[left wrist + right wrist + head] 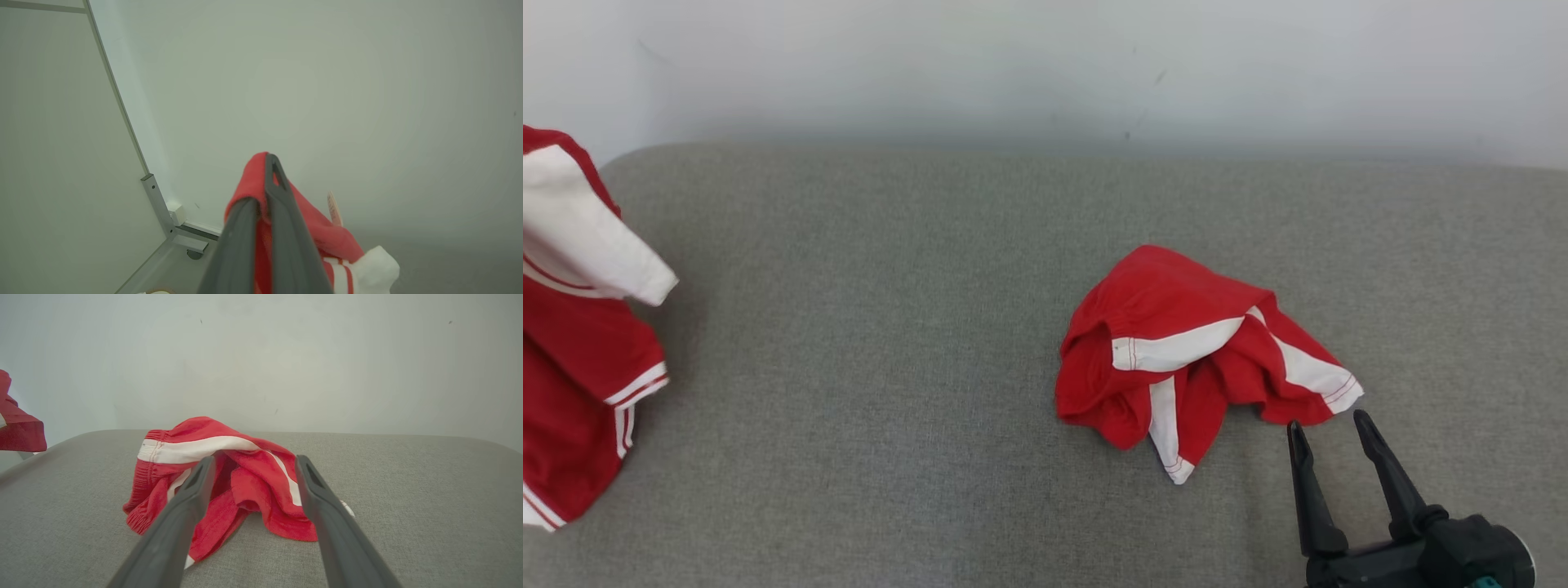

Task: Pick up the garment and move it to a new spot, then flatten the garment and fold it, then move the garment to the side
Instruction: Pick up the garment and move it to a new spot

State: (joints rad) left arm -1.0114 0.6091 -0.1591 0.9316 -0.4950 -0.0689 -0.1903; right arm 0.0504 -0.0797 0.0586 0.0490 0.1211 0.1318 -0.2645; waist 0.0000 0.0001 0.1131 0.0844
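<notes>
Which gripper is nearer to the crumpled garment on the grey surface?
Right. The right gripper stands open beside the crumpled garment; the left gripper holds a second garment far left.

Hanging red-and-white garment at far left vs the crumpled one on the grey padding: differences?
The hanging red-and-white garment is clamped in the shut left pincer; the crumpled red-and-white garment lies free, the open right pincer just short of it. The hanging one drapes downward; the crumpled one sits bunched on the grey padded surface. Both are red with white stripes.
</notes>
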